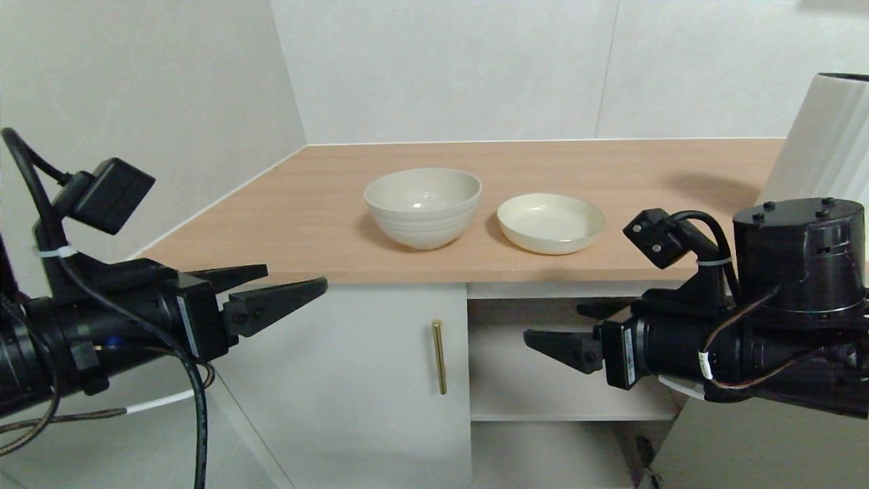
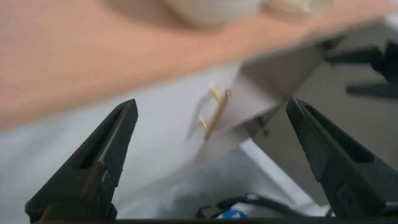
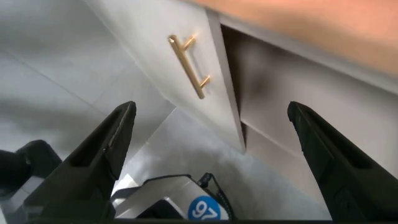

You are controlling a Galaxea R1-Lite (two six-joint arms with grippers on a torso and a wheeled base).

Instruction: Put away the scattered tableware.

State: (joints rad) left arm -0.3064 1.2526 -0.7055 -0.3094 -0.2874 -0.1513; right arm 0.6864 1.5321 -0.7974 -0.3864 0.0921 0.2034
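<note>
A deep cream bowl (image 1: 422,206) and a shallow cream dish (image 1: 550,222) stand side by side on the wooden countertop (image 1: 305,217), the bowl to the left. My left gripper (image 1: 295,277) hangs open and empty below the counter's front edge, left of the bowl. Lower down on the right, my right gripper (image 1: 553,322) is open and empty in front of the open cabinet compartment (image 1: 563,367). In the left wrist view the open gripper (image 2: 211,106) points at the cabinet, with the bowl (image 2: 211,9) beyond. The right wrist view shows its open gripper (image 3: 210,107) facing the cabinet.
Under the counter, a closed white door with a brass handle (image 1: 440,356) is left of the open compartment, which has a shelf. A tall white roll (image 1: 825,142) stands at the counter's right end. Walls close off the counter at the back and left.
</note>
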